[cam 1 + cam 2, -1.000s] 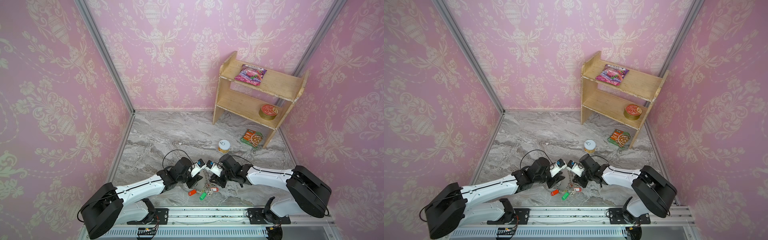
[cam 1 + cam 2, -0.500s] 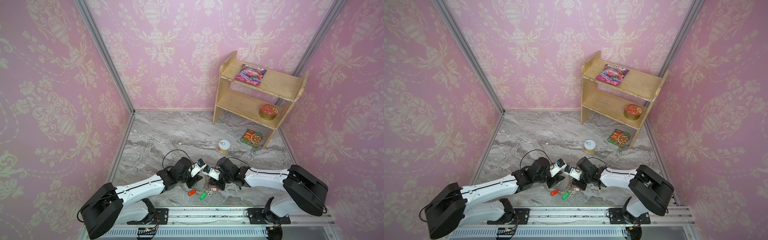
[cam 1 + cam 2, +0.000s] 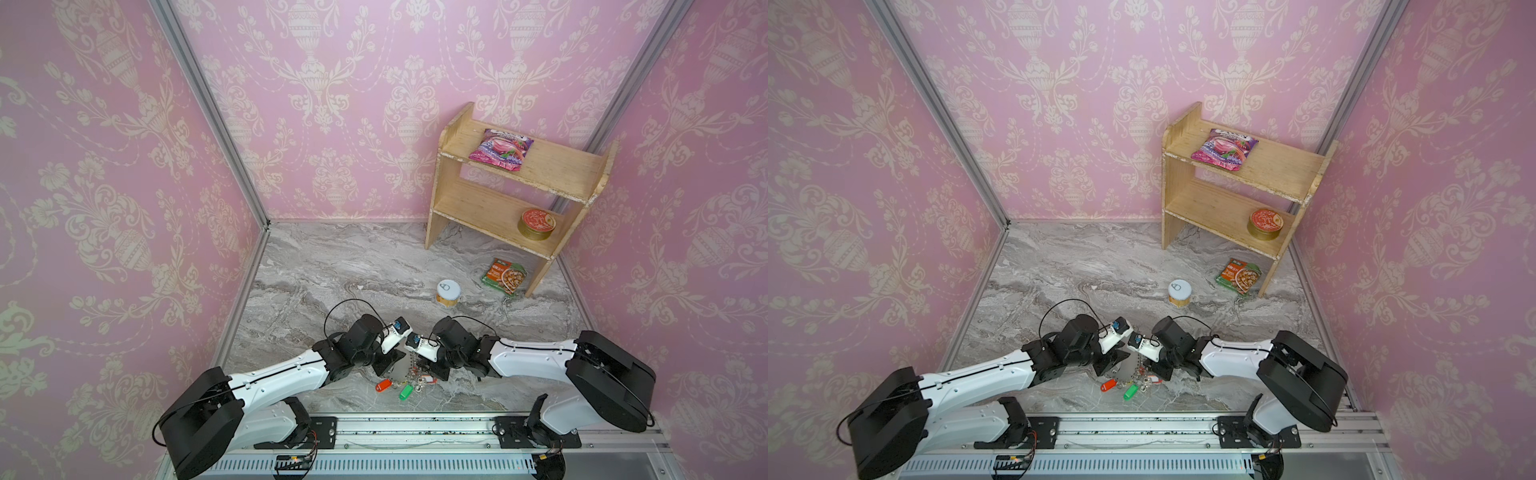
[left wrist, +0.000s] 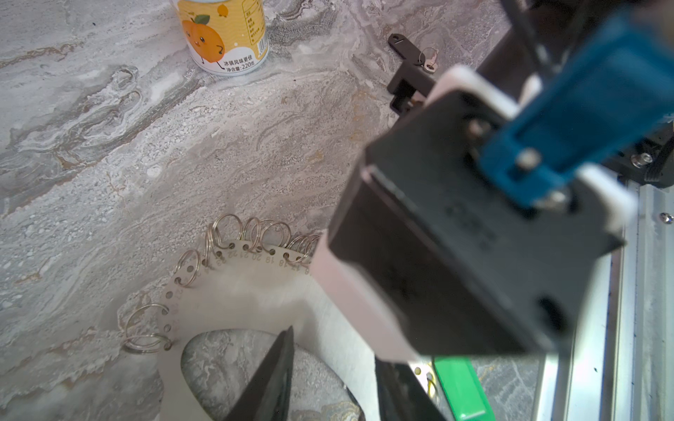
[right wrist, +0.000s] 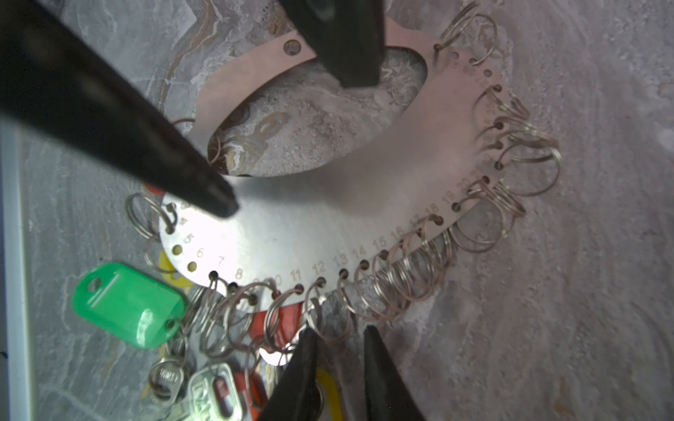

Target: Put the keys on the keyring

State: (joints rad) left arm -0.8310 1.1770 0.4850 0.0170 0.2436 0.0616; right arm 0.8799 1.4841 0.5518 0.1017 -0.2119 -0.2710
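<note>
The keyring (image 5: 328,226) is a flat silvery plate with numbered holes and many small split rings, lying on the marble table near the front in both top views (image 3: 405,368) (image 3: 1130,370). Red (image 3: 383,384) and green (image 5: 127,306) tags hang from it. My left gripper (image 4: 333,344) is open, one finger in the plate's big hole and one outside its band. My right gripper (image 5: 339,330) is open a little, tips at a split ring on the plate's edge. The black key (image 4: 405,43) lies apart on the table beyond the right gripper, held by nothing.
A small can (image 3: 448,293) with an orange cartoon stands behind the grippers. At the back right a wooden shelf (image 3: 561,166) holds a pink packet (image 3: 500,154) and a red tin (image 3: 537,223). A green packet (image 3: 504,280) lies beside it. The metal rail (image 3: 415,428) runs along the front edge.
My right gripper has shifted left, closer to the left gripper and over the keyring's edge. The left arm and the keyring have stayed put.
</note>
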